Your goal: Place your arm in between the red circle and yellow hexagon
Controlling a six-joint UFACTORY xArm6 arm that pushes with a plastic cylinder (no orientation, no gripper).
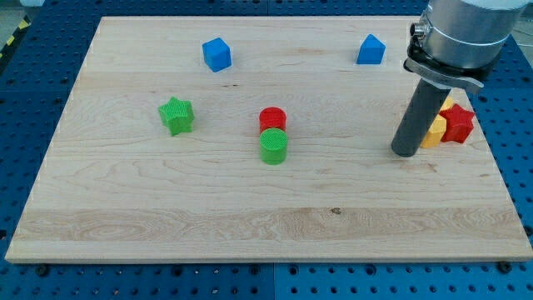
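The red circle (272, 118) stands near the middle of the wooden board, touching the green circle (273, 146) just below it. A yellow block (434, 130) sits at the view's right, partly hidden behind my rod, so its shape is unclear. A second bit of yellow (449, 105) shows above the red star (457, 123) that touches it. My tip (405, 152) rests on the board just left of the yellow block, far to the right of the red circle.
A green star (176, 115) lies at the left. A blue cube (216, 54) is at the upper left and a blue house-shaped block (371, 50) at the upper right. The board (166, 208) lies on a blue perforated table.
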